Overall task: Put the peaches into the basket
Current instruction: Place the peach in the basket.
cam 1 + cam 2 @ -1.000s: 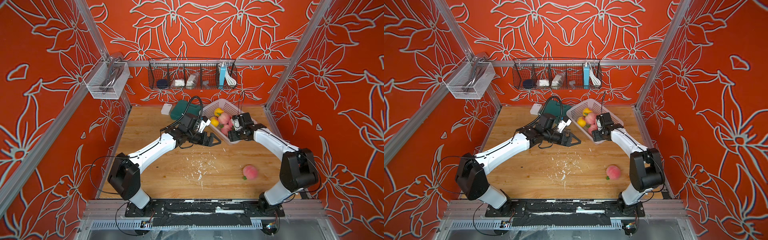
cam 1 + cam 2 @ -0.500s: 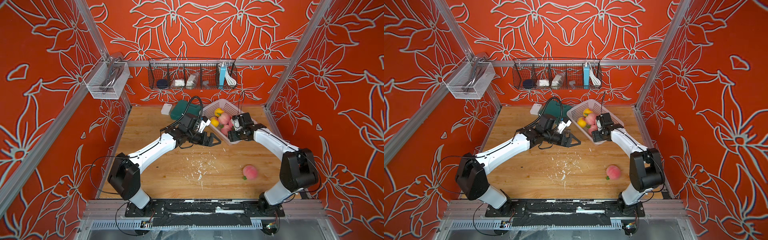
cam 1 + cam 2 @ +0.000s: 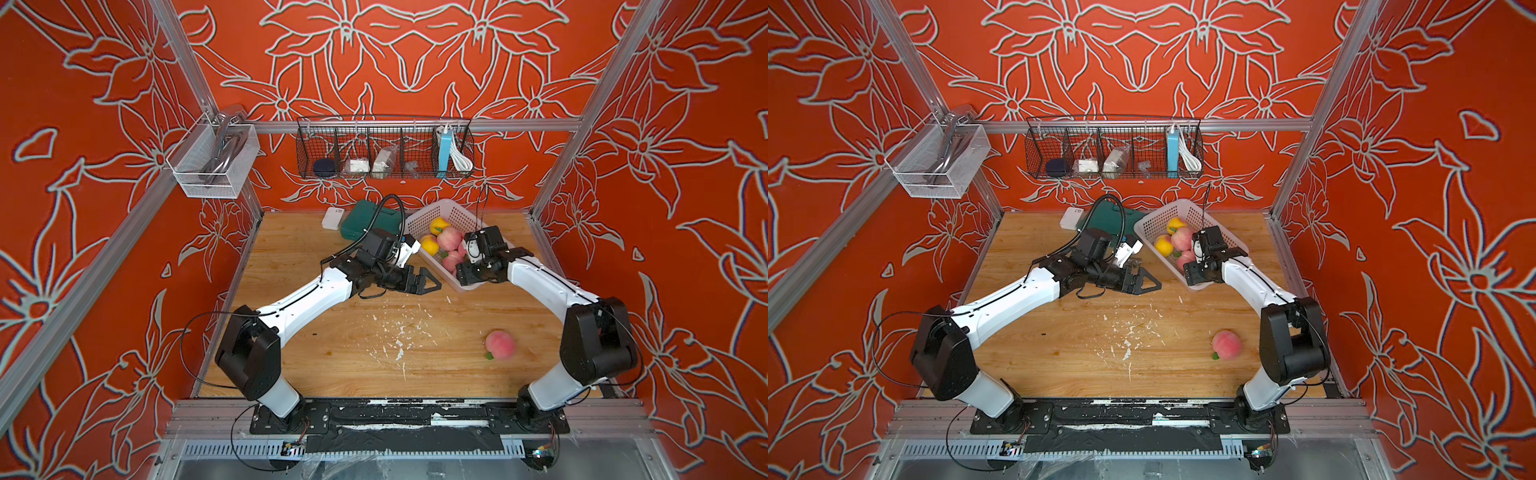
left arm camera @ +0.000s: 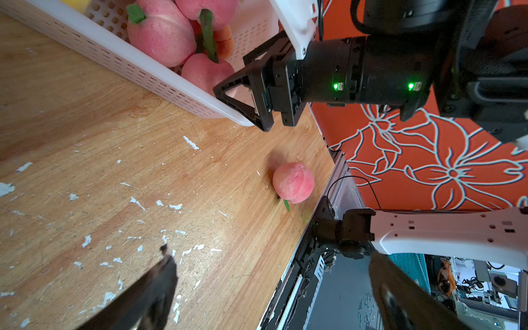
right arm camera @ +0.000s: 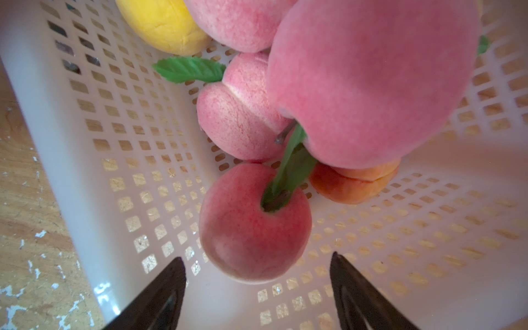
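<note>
- The wooden surface (image 3: 332, 365) fills the bottom of the orange flowered booth. It is scuffed mainly in the middle.
- A black wire rack (image 3: 384, 151) hangs on the back wall, and a white mesh bin (image 3: 210, 166) hangs on the side wall by the left arm.
- The basket (image 3: 455, 211) sits at the back of the surface on the right arm's side, turned at an angle to the edges.
- A green case (image 3: 365, 218) lies just beside the basket, with a small white box (image 3: 333, 217) next to it by the back wall.
- The left tool (image 3: 431, 282) hangs over the surface just beside the basket's long wall. Its jaws are spread wide with nothing between them.
- The right tool (image 5: 258, 258) points down into the basket's near end with its jaws parted. A reddish peach (image 5: 254, 223) lies just ahead of the fingertips (image 5: 174, 274) with a gap on either side, so the tool grips nothing.
- The peaches (image 3: 449, 238) are heaped together in the basket. The right wrist view shows 6: pink ones, 1 yellow (image 5: 163, 23) and 1 orange (image 5: 354, 185).
- 1 lone peach (image 3: 500, 344), pink with a green leaf, rests on the surface near the front. It is well apart from the basket and close to the right arm.
- White flecks (image 3: 400, 353) dot the middle of the surface.
</note>
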You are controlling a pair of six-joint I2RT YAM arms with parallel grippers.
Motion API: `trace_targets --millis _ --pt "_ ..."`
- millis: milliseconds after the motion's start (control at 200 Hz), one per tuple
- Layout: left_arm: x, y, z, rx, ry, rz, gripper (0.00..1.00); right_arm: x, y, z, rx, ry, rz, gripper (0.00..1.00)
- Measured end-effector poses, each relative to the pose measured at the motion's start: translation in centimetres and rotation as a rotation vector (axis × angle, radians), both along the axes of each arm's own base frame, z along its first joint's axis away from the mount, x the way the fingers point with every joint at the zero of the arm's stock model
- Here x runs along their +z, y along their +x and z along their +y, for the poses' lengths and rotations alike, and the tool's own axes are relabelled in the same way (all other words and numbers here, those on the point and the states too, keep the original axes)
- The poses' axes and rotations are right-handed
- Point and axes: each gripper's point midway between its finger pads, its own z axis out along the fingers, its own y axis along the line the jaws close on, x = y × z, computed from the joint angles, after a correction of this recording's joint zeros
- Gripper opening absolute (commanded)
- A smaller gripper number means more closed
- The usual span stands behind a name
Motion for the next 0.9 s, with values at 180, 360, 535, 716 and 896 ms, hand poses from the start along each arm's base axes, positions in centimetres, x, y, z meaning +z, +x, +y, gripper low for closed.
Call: trace_targets --millis 180,360,535,716,896 --pt "-0.4 -0.1 0.1 0.000 0.004 0.007 0.99 -0.1 -0.2 0.0 0.001 -0.001 0.009 0.82" --pt "-0.6 -0.1 0.1 0.000 0.006 0.009 0.99 -0.2 -0.3 -0.1 0.001 -0.003 0.016 0.82" --pt "-0.8 -0.2 0.2 0.004 0.011 0.009 0.99 0.0 -1.0 -0.3 0.001 -0.007 0.032 0.82" --pt "-1.1 -0.5 0.7 0.011 0.023 0.001 0.99 1.4 -2.3 -0.5 0.004 -0.001 0.037 0.82" --pt "-0.8 -1.0 1.3 0.018 0.027 -0.023 0.99 3.7 -3.6 -0.8 -0.003 0.016 0.009 0.82"
